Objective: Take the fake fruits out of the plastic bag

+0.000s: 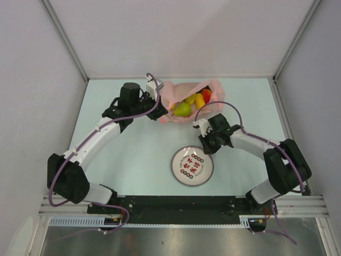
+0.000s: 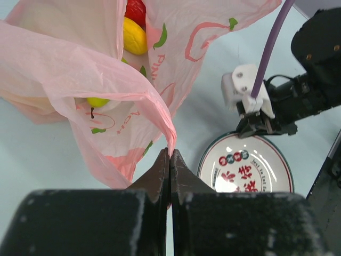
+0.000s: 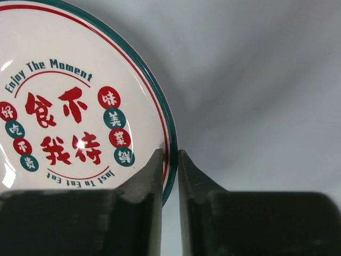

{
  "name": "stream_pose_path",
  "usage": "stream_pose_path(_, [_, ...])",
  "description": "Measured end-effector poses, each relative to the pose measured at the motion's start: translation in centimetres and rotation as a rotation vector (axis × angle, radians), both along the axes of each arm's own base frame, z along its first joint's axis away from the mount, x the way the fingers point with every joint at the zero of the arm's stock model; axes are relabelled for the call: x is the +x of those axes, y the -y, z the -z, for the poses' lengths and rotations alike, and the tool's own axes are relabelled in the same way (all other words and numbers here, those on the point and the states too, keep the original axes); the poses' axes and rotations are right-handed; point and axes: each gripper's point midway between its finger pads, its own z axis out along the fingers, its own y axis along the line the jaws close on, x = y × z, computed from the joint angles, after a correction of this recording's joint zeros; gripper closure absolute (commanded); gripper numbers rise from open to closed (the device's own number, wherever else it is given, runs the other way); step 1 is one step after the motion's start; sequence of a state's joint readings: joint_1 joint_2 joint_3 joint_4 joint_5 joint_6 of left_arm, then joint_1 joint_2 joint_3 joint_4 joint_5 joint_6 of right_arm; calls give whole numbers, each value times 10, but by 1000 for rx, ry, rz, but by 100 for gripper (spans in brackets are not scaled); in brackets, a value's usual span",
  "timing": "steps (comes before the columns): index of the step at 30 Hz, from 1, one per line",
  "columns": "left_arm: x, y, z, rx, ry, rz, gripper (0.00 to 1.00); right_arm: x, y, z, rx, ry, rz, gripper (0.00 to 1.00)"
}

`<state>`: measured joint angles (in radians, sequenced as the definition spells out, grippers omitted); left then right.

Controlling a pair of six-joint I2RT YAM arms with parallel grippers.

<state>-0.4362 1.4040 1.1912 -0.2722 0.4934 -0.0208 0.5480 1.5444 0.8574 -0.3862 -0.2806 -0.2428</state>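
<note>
The pink plastic bag (image 1: 181, 92) lies open at the back of the table. Inside it are a green pear (image 1: 182, 109), a yellow mango (image 1: 200, 100) and a red watermelon slice (image 1: 206, 95). My left gripper (image 1: 159, 110) is shut on the bag's front edge; in the left wrist view its tips (image 2: 170, 152) pinch the pink film (image 2: 69, 64), with a yellow fruit (image 2: 133, 36), a red fruit (image 2: 136, 8) and the green pear (image 2: 97, 101) showing in or through it. My right gripper (image 1: 206, 148) is closed to a thin slit, holds nothing, and hovers over the plate's rim (image 3: 170, 153).
A round white plate (image 1: 178, 160) with red and green lettering lies in the middle of the table, between the arms; it also shows in the left wrist view (image 2: 213, 160) and the right wrist view (image 3: 144, 80). White walls enclose the table on three sides.
</note>
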Motion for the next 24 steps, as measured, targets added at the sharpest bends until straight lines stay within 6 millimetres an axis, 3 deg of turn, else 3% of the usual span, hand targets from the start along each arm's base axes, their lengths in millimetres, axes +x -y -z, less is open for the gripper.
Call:
stream_pose_path(1, [0, 0, 0, -1, 0, 0, 100, 2, 9, 0, -11, -1, 17, 60])
stream_pose_path(3, [0, 0, 0, -2, -1, -1, 100, 5, 22, -1, -33, 4, 37, 52])
stream_pose_path(6, [-1, 1, 0, -5, -5, 1, 100, 2, 26, -16, -20, -4, 30, 49])
stream_pose_path(8, [-1, 1, 3, -5, -9, 3, 100, 12, 8, -51, 66, 33, 9, 50])
stream_pose_path(13, [-7, -1, 20, 9, -49, 2, 100, 69, -49, -181, 352, 346, -5, 56])
stream_pose_path(15, [-8, -2, 22, 10, -59, 0, 100, 87, -64, -213, 414, 441, 3, 59])
stream_pose_path(16, [-8, -2, 22, 9, -60, -1, 100, 97, -70, -219, 430, 470, 14, 60])
stream_pose_path(18, [-8, -1, 22, 5, -63, -4, 100, 115, -81, -212, 434, 484, 36, 64])
stream_pose_path(19, [-8, -1, 21, 3, -64, -4, 100, 128, -85, -199, 420, 478, 53, 65])
stream_pose_path(22, [-8, -1, 21, -1, -67, -7, 100, 153, -88, -133, 324, 398, 103, 66])
stream_pose_path(24, [-8, -1, 20, -2, -66, -7, 100, 159, -83, -97, 264, 348, 132, 53])
